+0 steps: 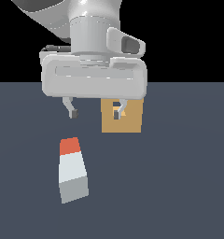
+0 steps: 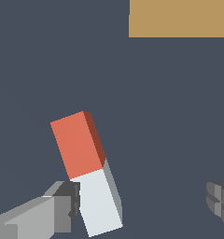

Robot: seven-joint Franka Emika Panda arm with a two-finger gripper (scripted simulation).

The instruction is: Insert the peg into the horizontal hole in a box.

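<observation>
One arm hanging above the floor, jaws spread wide and empty.
Gripper (image 1: pixel 95 113) points straight down; the peg (image 1: pixel 73 170) lies flat, well apart from the box (image 1: pixel 130 122), orange end toward it.

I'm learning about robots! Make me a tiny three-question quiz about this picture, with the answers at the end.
1. True or false: the gripper is holding the peg.
2. What colour is the peg's end nearest the box? A) blue B) orange-red C) green
3. Fill in: the peg lies on the ____.

Key: 1. False; its jaws stand wide open above the peg. 2. B. 3. Floor.
</observation>
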